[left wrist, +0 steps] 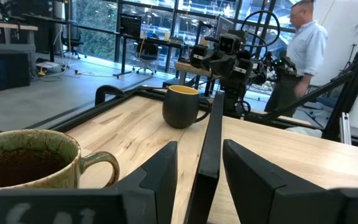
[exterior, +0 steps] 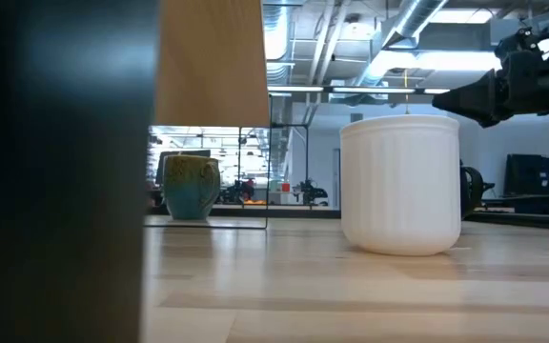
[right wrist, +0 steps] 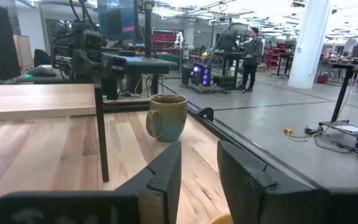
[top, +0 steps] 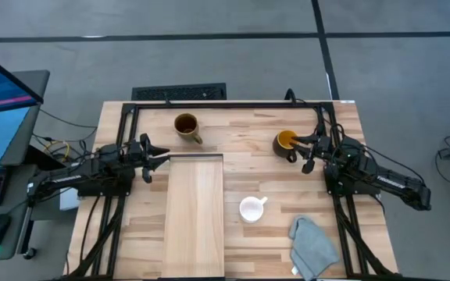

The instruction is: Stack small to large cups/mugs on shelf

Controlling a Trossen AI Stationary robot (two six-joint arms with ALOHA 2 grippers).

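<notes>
A wooden surface seen from above holds three mugs, none yet on the shelf, a pale board running down the middle. The large olive-brown mug stands near the far edge, just beyond the shelf's end. The dark mug with a yellow inside stands far right. The small white mug sits just right of the shelf, near a grey cloth.

The right end effector hovers right beside the dark mug, fingers apart and holding nothing. The left end effector waits at the shelf's far left corner, fingers also apart and empty.

The grasp has not started yet. To do it well, the right arm should likely straddle the dark mug's rim or handle squarely, close firmly, and lift straight up before crossing to the shelf.
</notes>
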